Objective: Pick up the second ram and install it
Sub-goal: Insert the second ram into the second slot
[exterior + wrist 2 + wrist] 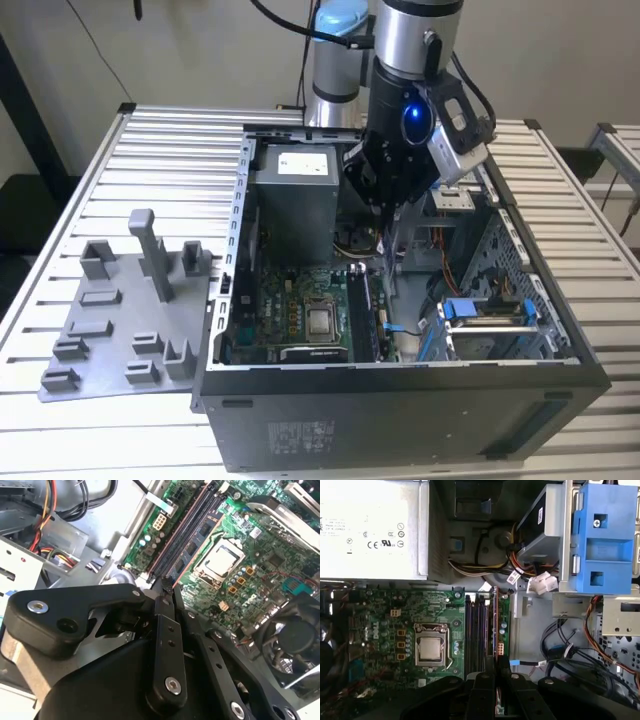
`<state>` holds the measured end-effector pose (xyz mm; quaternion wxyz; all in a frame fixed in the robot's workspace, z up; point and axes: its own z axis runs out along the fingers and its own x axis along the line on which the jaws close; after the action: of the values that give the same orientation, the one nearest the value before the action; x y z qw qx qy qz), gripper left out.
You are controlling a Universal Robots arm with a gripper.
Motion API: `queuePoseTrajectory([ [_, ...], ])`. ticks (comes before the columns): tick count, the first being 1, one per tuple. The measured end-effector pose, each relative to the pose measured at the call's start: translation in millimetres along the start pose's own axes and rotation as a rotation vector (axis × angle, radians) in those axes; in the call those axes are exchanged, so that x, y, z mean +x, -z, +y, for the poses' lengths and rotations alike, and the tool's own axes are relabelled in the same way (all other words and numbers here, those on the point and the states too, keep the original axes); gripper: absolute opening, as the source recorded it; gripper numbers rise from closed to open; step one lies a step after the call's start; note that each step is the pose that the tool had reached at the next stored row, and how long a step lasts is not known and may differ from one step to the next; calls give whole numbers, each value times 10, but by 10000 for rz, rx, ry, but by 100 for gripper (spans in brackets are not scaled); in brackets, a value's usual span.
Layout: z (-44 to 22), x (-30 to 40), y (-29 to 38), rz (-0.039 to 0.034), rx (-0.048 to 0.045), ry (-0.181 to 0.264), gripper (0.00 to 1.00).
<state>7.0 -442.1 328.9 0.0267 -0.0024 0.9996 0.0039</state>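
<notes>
Inside the open computer case (420, 420), the gripper (492, 667) hangs clenched on the second ram (495, 625), held above the motherboard (395, 625) slots.

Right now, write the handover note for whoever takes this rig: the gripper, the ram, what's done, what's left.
Gripper: fingers drawn together, down inside the open computer case, at one end of the memory slots.
Second ram: is held edge-on in the gripper, above the slots. It is not yet seated.
Done: the stick is off the table and at the slots.
Left: seating is not done, and the gripper is not clear of the case.
</notes>
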Motion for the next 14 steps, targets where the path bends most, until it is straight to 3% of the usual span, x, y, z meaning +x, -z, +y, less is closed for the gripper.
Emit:
queuePoseTrajectory([
  [14,-2,49,-252,-18,3,-4,14],
])
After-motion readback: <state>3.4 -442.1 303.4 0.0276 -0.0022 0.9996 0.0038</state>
